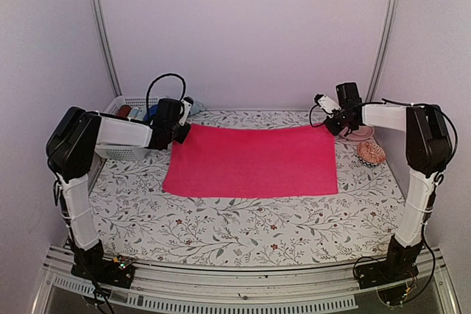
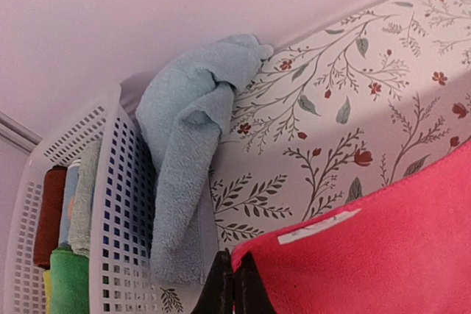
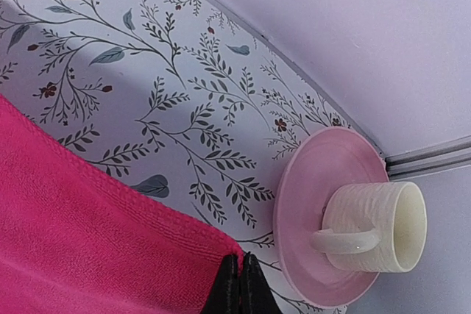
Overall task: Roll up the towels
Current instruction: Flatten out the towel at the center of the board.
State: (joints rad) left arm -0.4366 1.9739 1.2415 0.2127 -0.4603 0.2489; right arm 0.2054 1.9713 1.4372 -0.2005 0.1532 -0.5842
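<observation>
Two towels are in view, one of each colour. One pink towel point(image 1: 250, 161) is spread wide over the middle of the floral worktop point(image 1: 243, 226), its far edge held up off it. One pale blue towel point(image 2: 188, 152) lies crumpled beside the single white basket point(image 2: 118, 204) at the far left corner, against the back wall.

Two claws are at work, one on each far corner of the pink towel. The left claw point(image 2: 234, 273) is closed tight, its dark fingers pinching the far left corner just beside one white label point(image 2: 316, 227) sewn on the cloth. The right claw point(image 3: 241, 266) is likewise pressed fully together, nipping the far right corner.

Inside the basket stand several rolled cloths; one dark red roll point(image 2: 50, 215) and one green roll point(image 2: 70, 281) are plain to see, with a sliver of yellow beside the green, and the full count cannot be told.

One pink saucer point(image 3: 309, 182) carrying one cream cup point(image 3: 375, 226) sits just beyond the right corner. One orange patterned object point(image 1: 372, 152) lies near it.
</observation>
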